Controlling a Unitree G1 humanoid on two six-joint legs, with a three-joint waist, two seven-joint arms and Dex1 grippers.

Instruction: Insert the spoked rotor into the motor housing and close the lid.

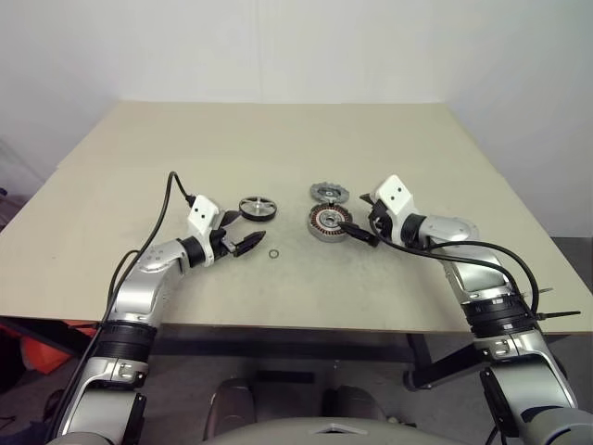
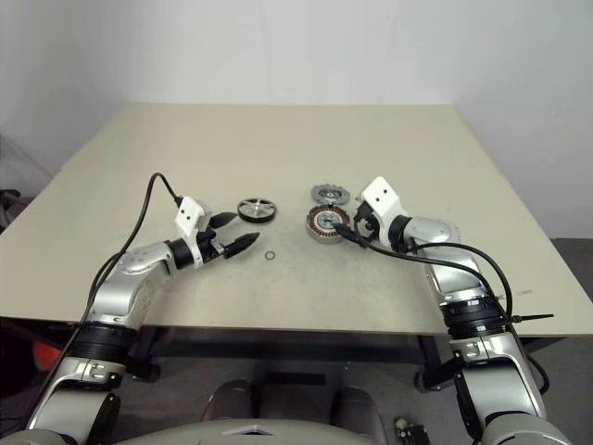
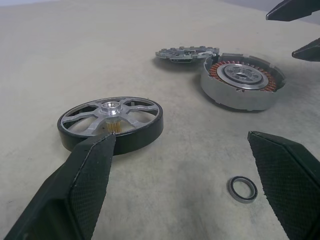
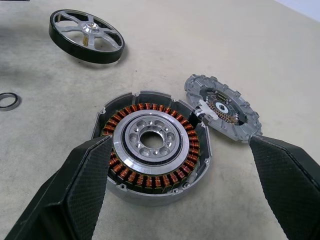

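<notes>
Head view: rotor (image 1: 258, 208), housing (image 1: 328, 222), lid (image 1: 328, 193) apart on table (image 1: 278, 139), both claws gaping empty; left wrist: left claw (image 3: 185, 175) wide before rotor, ring (image 3: 242, 189); right wrist: right claw (image 4: 175, 185) wide astride housing.

The flat wheel with a matt black rim and bright, polished silver metal spokes (image 3: 111, 124) lies at the left of the left wrist view on a matt beige table top (image 3: 75, 50) with a faintly mottled surface. At upper right, the round silver metal cup (image 3: 242, 86) has a brushed wall and glossy copper-orange wire windings. Behind it, the dull grey cast-metal scalloped disc (image 4: 222, 111) looks rough. The black fingers (image 4: 75, 200) carry finely dotted, matt pads. A small thin metal ring (image 3: 242, 189) shines.
</notes>
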